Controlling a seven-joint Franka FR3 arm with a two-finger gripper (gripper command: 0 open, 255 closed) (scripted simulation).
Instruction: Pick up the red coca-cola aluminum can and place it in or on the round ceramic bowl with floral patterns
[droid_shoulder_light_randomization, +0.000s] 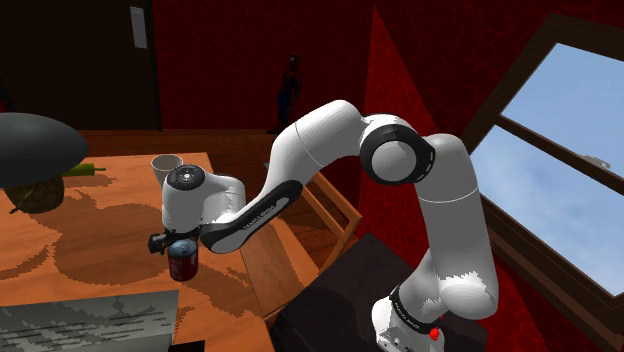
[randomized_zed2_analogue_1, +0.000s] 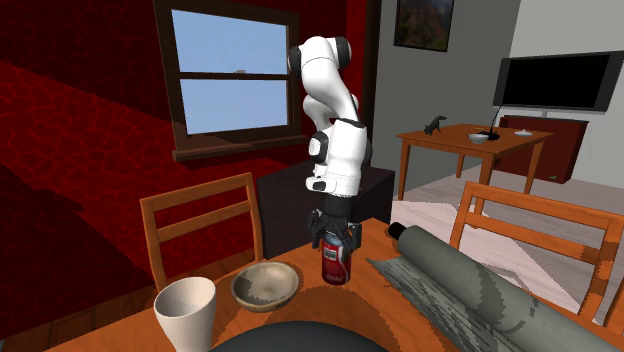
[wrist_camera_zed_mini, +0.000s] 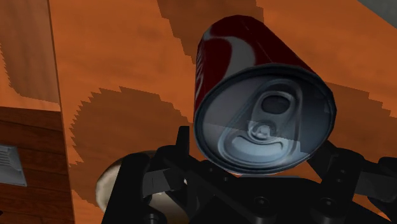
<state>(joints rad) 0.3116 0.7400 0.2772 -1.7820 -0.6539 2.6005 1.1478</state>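
1. One red can (randomized_zed2_analogue_1: 336, 265), one round bowl (randomized_zed2_analogue_1: 266, 285), one white cup (randomized_zed2_analogue_1: 186, 308) and one rolled grey sheet (randomized_zed2_analogue_1: 470, 290) are counted on one wooden table (randomized_zed2_analogue_1: 335, 305).
2. Two wooden chairs are seen at that table: one chair (randomized_zed2_analogue_1: 200, 222) behind the cup and bowl, and a second chair (randomized_zed2_analogue_1: 530, 232) behind the grey sheet.
3. One black gripper (randomized_zed2_analogue_1: 337, 241) is pointed straight down over the can.
4. Its two fingers (wrist_camera_zed_mini: 328, 164) are parted wider than the can and are on opposite sides of the can's upper part, so the can is not yet clasped.
5. In the wrist view, the can's grey top with its pull tab is turned toward the camera.
6. The can is upright near the bowl, on the second exterior view's right of it and apart from it.
7. It cannot be told whether the can's base touches the table.
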